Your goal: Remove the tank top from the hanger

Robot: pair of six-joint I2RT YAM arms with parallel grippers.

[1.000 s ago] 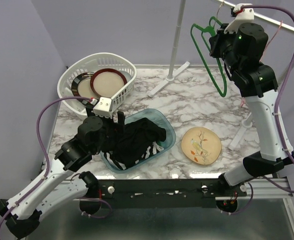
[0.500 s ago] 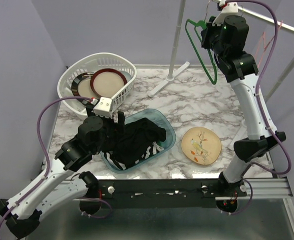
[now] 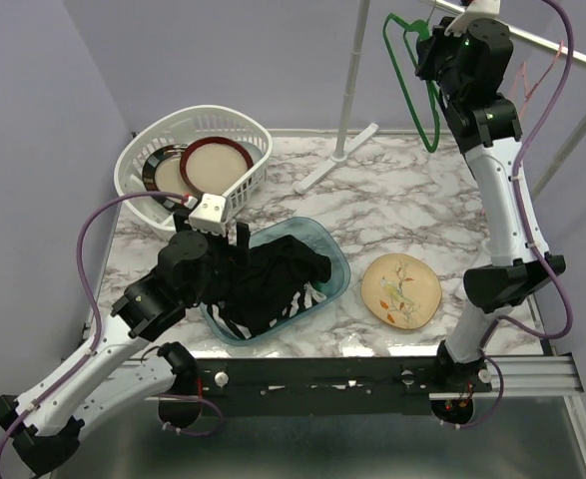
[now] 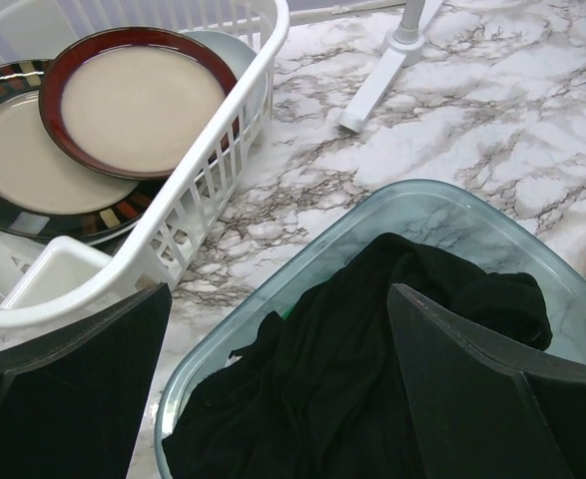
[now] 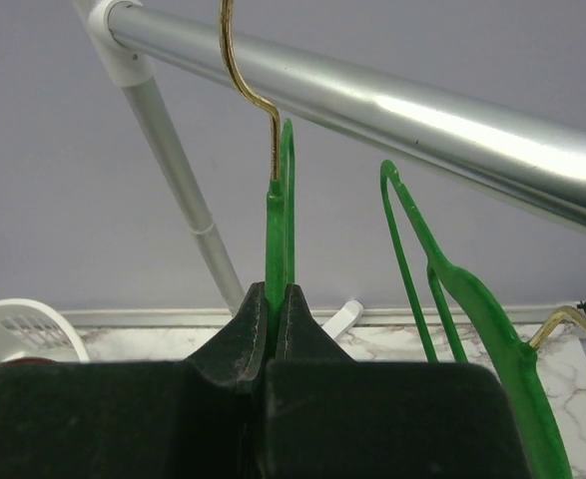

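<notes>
**Tank top in the bin, hanger bare**

Tank top [image 3: 273,284] is black and all bunched up in a crumpled heap, filling most of the clear teal plastic bin [image 3: 330,246] near the front of the marble table [image 3: 402,200]. No hanger in it at all. The left gripper [image 3: 229,249] hovers right over the bin's left edge with its fingers spread wide, holding nothing.

Over on the other side, the right gripper [image 5: 276,299] is way up by the metal rail [image 5: 422,110], jaws pressed together on the neck of a bare green hanger [image 5: 278,200]. Its gold hook crosses the rail, but I can't tell if it's actually hanging on it. A second green hanger [image 5: 452,289] sits just beside it.
</notes>
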